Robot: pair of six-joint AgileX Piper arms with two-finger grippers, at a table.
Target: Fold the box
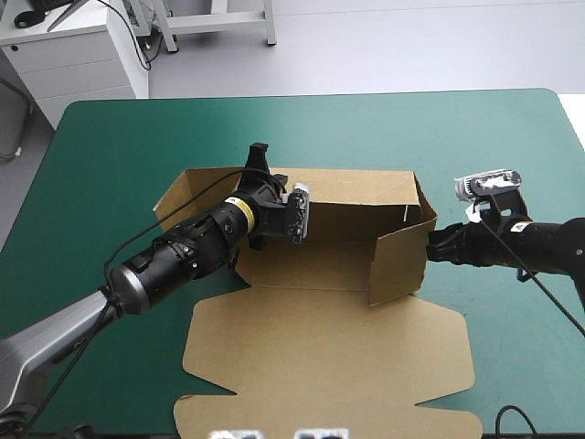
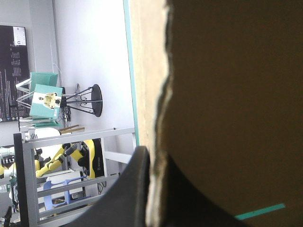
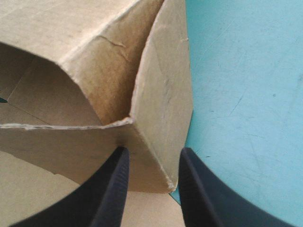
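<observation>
The left gripper (image 2: pixel 154 158) is clamped on the brown box (image 2: pixel 227 94). In its wrist view a raw board edge runs down between the two black fingers (image 2: pixel 132 194), which nearly meet around the sheet. That grip cannot be seen from above. There the left gripper (image 1: pixel 268 189) is near the middle of the upright back wall, and its own wrist hides the fingertips.

The right gripper (image 3: pixel 154 156) has its black fingers (image 3: pixel 113 189) a little apart, straddling a raised corner of the box (image 3: pixel 94 56). One finger lies over the short front panel and the other by the outer face of the side wall. The board's lower corner shows in the gap between them. Whether either pad touches the board cannot be told. In the high view the right gripper (image 1: pixel 437 242) is plainly visible at the outside of the box's right wall.

Only the high view shows the whole box (image 1: pixel 320 347). It sits mid-table on the teal-green cover (image 1: pixel 137 146), with the back and right walls standing and a short panel turned in from the right wall. A left flap is splayed outward and the lid lies flat toward the near edge. The right wrist view also shows bare cover (image 3: pixel 246 94) just beside the side wall. The left wrist view shows only a thin strip of cover (image 2: pixel 129 71) past the board.
</observation>
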